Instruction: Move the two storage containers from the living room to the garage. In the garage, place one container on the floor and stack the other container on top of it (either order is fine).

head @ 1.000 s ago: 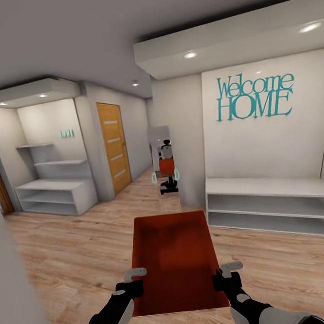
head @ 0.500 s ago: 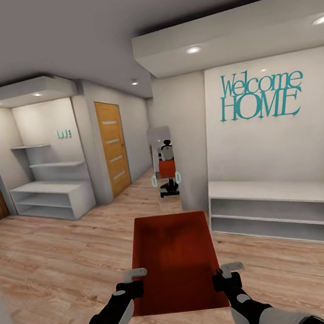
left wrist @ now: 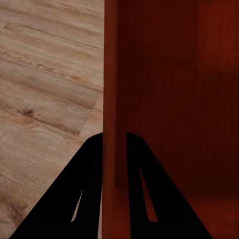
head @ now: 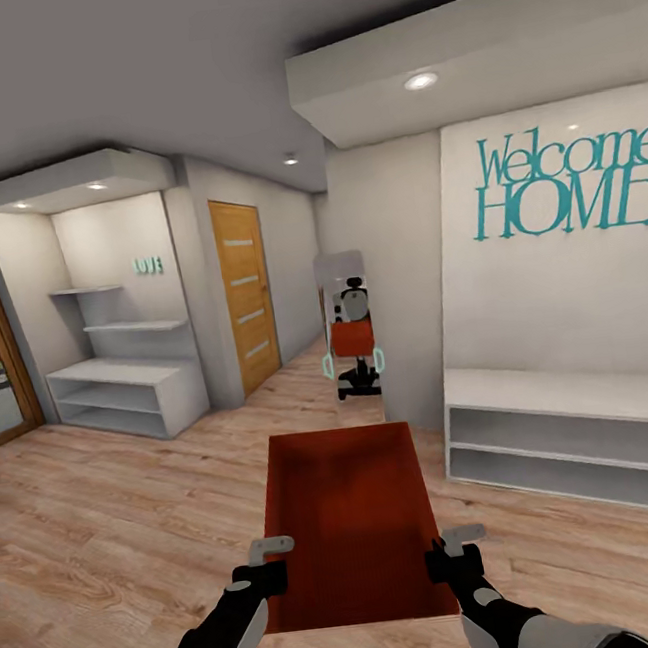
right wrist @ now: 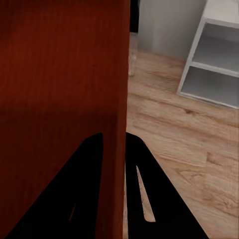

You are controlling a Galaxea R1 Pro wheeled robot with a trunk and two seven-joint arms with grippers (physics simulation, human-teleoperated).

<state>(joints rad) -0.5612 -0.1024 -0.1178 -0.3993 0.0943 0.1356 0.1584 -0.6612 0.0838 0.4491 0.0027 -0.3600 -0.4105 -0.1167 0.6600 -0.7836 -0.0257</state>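
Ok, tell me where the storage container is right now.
In the head view the storage container is held low at centre over the wood floor, the left gripper and right gripper clamping its side walls.

A smooth, matt, plastic-looking finish is shown by the orange-red rectangular open bin (head: 349, 522). Below the black matt left hand (head: 274, 563) and right hand (head: 449, 549), light wood-plank flooring (head: 116, 529) with visible grain is seen. Ahead, a white matt shelf unit (head: 568, 437) and a varnished wooden door (head: 245, 293) are rendered.
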